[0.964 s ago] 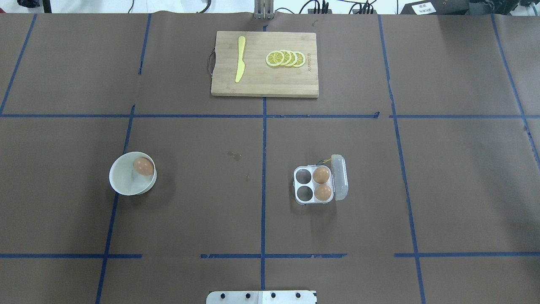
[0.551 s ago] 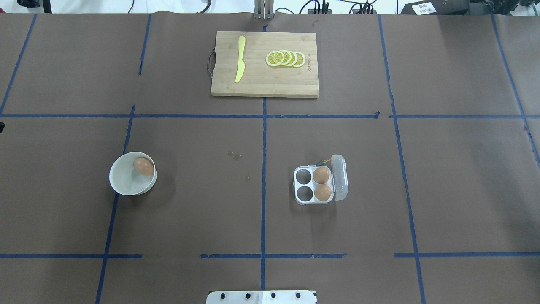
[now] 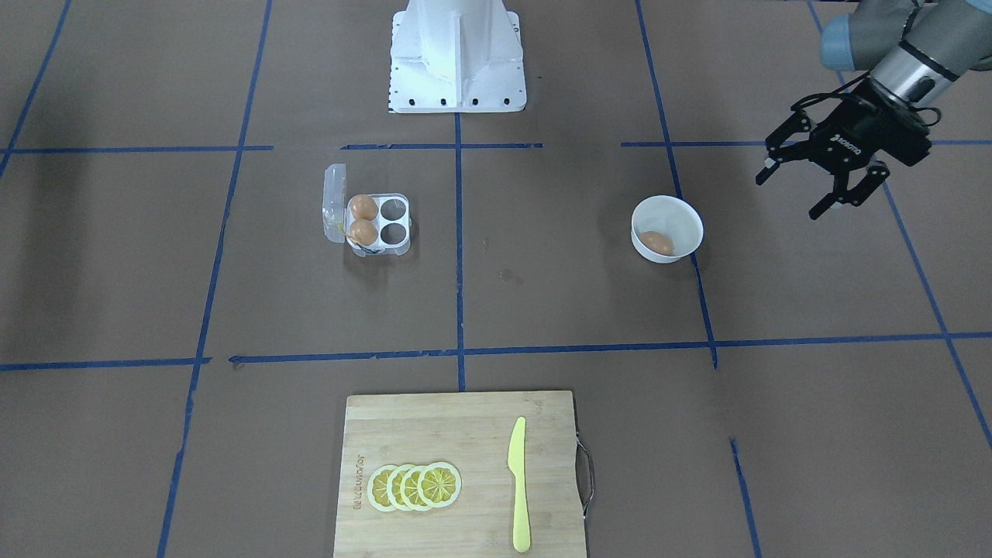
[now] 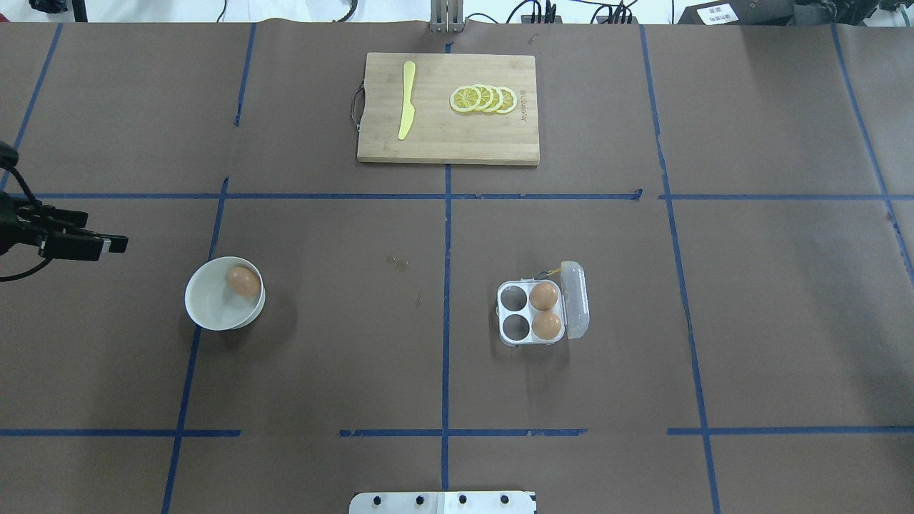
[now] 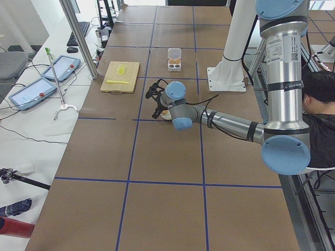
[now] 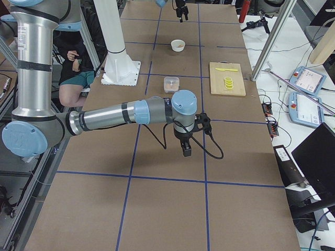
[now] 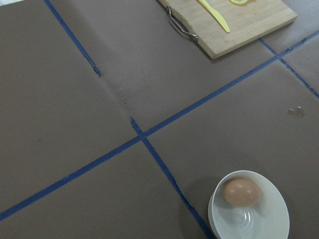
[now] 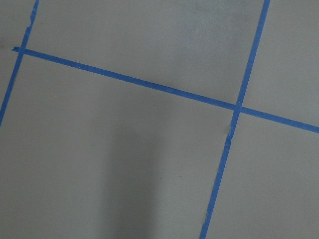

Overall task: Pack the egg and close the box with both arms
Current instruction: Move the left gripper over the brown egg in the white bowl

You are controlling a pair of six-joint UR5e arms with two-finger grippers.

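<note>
The job is at its first step: fetching the loose egg point(image 4: 243, 281), which lies in a white bowl point(image 4: 211, 308) on the robot's left half of the table point(image 4: 357, 357), resting against the bowl's wall on the side toward the box. The left tool point(image 3: 787, 198) hangs in the air off to the outer side of the bowl, not yet over it, with its fingers spread wide and nothing between them.

Next, I judge, it has to come over the bowl, drop in with a finger on either side of the egg, and close softly. There looks to be little room between egg and wall, and a hard squeeze could crack the shell.

The box point(image 4: 525, 312) sits right of centre, its lid point(image 4: 575, 300) swung open. Two eggs point(image 4: 544, 295) fill the cells next to the lid, and the two empty cells point(image 4: 513, 311) face the bowl. Wide fingers lowering there could knock those eggs.

The right tool point(image 6: 187, 149) shows only from the side, pointing down over the table well apart from the box; it is wide open.

A cutting board point(image 4: 457, 139) with a yellow knife point(image 4: 406, 100) and lemon slices point(image 4: 484, 98) lies at the far edge, off the route.
</note>
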